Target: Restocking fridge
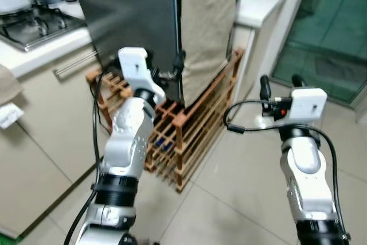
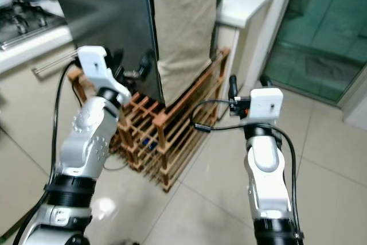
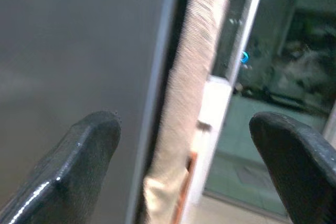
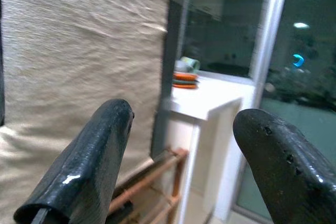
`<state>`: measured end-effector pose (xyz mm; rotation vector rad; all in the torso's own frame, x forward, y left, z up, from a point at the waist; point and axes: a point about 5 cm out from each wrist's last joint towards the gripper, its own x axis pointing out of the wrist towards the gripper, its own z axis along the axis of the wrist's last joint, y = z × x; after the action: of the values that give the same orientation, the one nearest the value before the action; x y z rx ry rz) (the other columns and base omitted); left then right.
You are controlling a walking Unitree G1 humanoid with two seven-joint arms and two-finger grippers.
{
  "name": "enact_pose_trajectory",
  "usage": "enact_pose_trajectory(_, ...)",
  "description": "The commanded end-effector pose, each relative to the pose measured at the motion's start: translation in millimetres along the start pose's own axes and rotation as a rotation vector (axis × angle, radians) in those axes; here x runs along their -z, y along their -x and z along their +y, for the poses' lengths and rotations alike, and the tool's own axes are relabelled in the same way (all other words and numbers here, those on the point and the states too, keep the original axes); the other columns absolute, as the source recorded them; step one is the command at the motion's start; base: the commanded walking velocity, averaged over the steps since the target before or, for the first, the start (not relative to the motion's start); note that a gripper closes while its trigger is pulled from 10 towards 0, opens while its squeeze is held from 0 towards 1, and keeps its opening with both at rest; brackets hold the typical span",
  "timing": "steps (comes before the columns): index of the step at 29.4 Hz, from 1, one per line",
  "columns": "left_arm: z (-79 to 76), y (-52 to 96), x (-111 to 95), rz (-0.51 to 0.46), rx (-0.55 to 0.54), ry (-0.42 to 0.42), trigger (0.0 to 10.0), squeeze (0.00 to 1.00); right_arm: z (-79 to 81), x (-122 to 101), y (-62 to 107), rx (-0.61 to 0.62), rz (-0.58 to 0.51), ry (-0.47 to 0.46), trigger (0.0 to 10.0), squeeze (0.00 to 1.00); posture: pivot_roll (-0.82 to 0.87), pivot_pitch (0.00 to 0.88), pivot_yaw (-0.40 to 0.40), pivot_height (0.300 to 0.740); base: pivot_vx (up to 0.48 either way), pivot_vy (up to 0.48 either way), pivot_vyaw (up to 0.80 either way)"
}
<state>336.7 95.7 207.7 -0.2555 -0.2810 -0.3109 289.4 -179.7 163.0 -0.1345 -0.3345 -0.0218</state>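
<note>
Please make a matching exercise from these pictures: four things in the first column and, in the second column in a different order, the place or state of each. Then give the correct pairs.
Things:
1. left gripper
2. right gripper
3. wooden rack
4. beige cloth

Places or states:
A. hangs over the side of the fridge
B. open, at the edge of the dark fridge door
C. stands on the floor against the fridge
D. open, raised above the tiled floor, holding nothing

Pairs: 1-B, 2-D, 3-C, 4-A

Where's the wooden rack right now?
The wooden rack stands on the tiled floor ahead, at the foot of the dark fridge door and the beige cloth, nearer the left hand.
</note>
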Motion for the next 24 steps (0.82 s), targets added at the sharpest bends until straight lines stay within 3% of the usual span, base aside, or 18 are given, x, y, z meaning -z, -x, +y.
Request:
enact_pose_trajectory(1, 11.5, -2.7, -2.5, -0.01, -0.059, 0.01, 10.0, 0.0, 4.5, 0.4, -3.0, -0.02, 0.006, -0.014, 10.0, 0.0, -0.12, 0.0, -0.016, 0.74, 0.431, 0.0, 0.0)
enact_pose_trajectory(4, 14.9, -6.4, -6.4, -0.023, -0.071, 0.01, 10.0, 0.0, 3.8, -0.5, -4.2, -0.029, 0.006, -0.006, 10.0, 0.0, -0.12, 0.0, -0.02, 0.74, 0.399, 0.0, 0.0)
enact_pose_trajectory(9, 18.1, -7.2, -2.2, -0.003, -0.112, -0.015, 10.0, 0.0, 2.8, 0.8, -3.6, -0.037, 0.014, -0.002, 10.0, 0.0, -0.12, 0.0, -0.026, 0.74, 0.0, 0.0, 0.0)
enact_pose_trajectory(15, 5.4, -7.6, 1.4, 0.005, -0.034, -0.011, 10.0, 0.0, 2.9, 0.6, -5.0, -0.036, 0.013, -0.003, 10.0, 0.0, -0.12, 0.0, -0.023, 0.74, 0.0, 0.0, 0.0)
enact_pose_trajectory(21, -4.1, -27.2, 17.7, 0.112, 0.021, -0.001, 10.0, 0.0, 5.8, 2.8, -2.3, -0.055, 0.032, -0.035, 10.0, 0.0, -0.12, 0.0, -0.026, 0.74, 0.0, 0.0, 0.0)
enact_pose_trajectory(24, -9.0, -36.4, 21.6, 0.135, 0.03, -0.018, 10.0, 0.0, 15.3, 0.2, 7.3, -0.188, 0.032, -0.115, 10.0, 0.0, -0.12, 0.006, -0.016, 0.74, 0.0, 0.0, 0.0)
